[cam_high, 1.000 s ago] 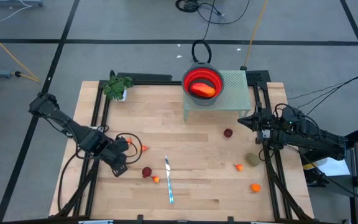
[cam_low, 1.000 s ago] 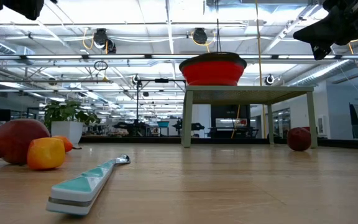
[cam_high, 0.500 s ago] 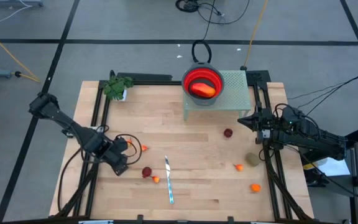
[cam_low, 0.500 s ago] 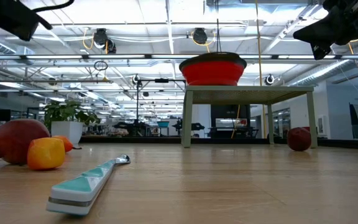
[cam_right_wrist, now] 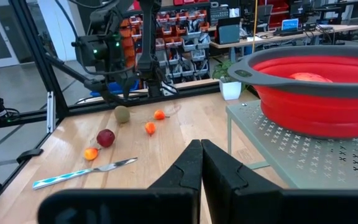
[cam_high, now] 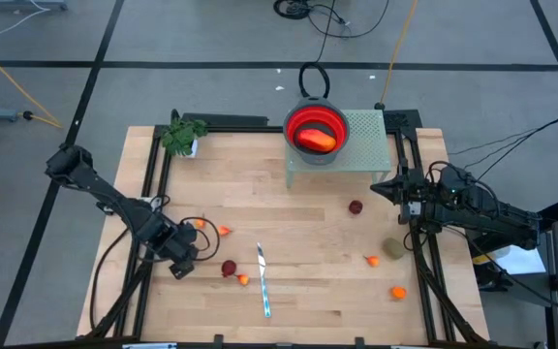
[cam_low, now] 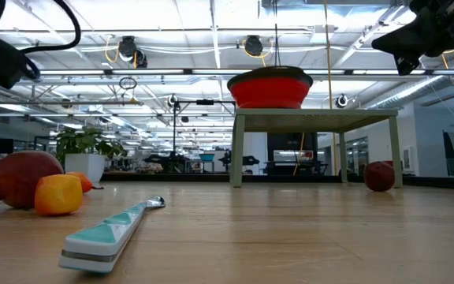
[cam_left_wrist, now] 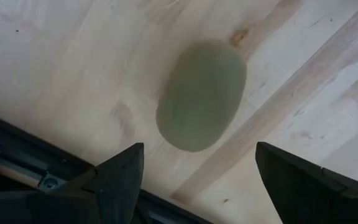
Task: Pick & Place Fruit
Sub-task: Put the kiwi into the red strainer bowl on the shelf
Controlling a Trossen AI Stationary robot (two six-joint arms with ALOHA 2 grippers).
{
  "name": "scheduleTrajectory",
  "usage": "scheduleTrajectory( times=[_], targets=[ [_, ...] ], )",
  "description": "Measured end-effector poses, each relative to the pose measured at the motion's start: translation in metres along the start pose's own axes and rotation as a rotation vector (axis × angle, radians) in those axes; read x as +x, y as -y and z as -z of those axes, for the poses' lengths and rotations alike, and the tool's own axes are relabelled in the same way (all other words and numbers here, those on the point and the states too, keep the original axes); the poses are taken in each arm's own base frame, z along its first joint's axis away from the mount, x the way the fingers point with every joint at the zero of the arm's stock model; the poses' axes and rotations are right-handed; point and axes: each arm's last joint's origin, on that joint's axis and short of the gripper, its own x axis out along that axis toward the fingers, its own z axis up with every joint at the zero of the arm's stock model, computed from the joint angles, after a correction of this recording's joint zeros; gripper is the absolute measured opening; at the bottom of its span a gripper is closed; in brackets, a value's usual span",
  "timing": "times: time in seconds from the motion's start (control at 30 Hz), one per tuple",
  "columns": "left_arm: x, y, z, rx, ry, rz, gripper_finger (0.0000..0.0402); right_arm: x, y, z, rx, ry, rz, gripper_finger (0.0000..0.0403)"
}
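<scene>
Overhead, the left tool (cam_high: 178, 266) hangs low over the counter (cam_high: 308, 301) near its left edge, close to a dark red ball (cam_high: 229, 268) and a knife (cam_high: 263, 281). A red bowl (cam_high: 316, 127) holding an orange-red piece (cam_high: 316, 140) sits on a small green stand (cam_high: 361, 145). The right tool (cam_high: 384, 186) waits by the right edge, fingers shut together.

Level with the counter, the red ball (cam_low: 20, 178) and an orange bit (cam_low: 57, 195) lie left of the knife (cam_low: 109, 229).

From the left wrist, the open fingers (cam_left_wrist: 120, 171) straddle an olive kiwi (cam_left_wrist: 202, 94) lying on the wood, not touching it.

From the right wrist, the closed fingers (cam_right_wrist: 197, 168) point past the bowl (cam_right_wrist: 316, 93).
</scene>
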Motion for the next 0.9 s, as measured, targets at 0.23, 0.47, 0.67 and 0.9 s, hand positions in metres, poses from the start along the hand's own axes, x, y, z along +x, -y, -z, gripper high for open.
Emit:
scheduleTrajectory(
  times=[0.23,0.47,0.67,0.9],
  targets=[
    [0.007,-0.003,0.004,0.017,-0.009,-0.027,0.031,0.0,0.0,-0.004,-0.007,0.039,-0.004,0.0],
    [0.021,-0.005,0.003,0.033,0.002,0.011,0.0306,0.0,-0.001,-0.005,-0.008,0.047,-0.005,0.0],
    [0.033,-0.013,0.003,0.012,-0.004,-0.015,0.0308,0.0,-0.001,-0.005,-0.008,0.047,-0.005,0.0],
    [0.037,-0.016,0.002,0.022,0.016,-0.025,0.0308,0.0,-0.001,-0.005,-0.006,0.047,-0.005,0.0]
  ],
)
